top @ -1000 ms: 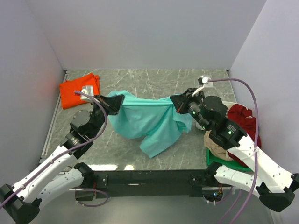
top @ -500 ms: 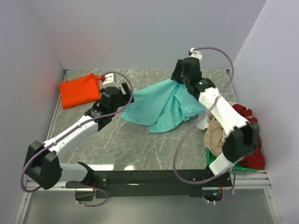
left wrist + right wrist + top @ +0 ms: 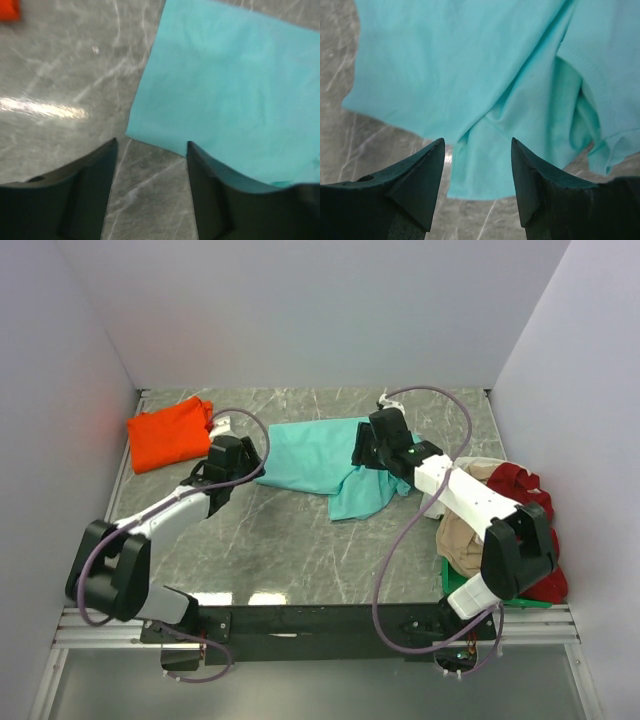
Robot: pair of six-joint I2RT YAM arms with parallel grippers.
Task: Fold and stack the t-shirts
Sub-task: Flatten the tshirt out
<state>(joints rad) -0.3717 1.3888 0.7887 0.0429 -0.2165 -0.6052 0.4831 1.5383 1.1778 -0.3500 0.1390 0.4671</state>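
A teal t-shirt (image 3: pixel 318 452) lies spread on the grey table, its right part bunched in folds (image 3: pixel 470 65). My left gripper (image 3: pixel 250 468) hovers at the shirt's left edge, open and empty; in its wrist view (image 3: pixel 152 150) the shirt's corner (image 3: pixel 131 133) sits just ahead of the fingers. My right gripper (image 3: pixel 359 454) stands open over the rumpled right side (image 3: pixel 477 145), holding nothing. An orange t-shirt (image 3: pixel 170 433) lies folded at the back left. Dark red (image 3: pixel 517 488), beige (image 3: pixel 460 532) and whitish t-shirts are heaped in a green basket at the right.
Side walls close in the table on the left and right, and a back wall stands behind. The black rail with both arm bases (image 3: pixel 320 622) runs along the near edge. Cables loop over each arm.
Both grippers were shut on the teal shirt, holding it up stretched between them. They carried it back, opened and let go; the shirt now lies on the table.
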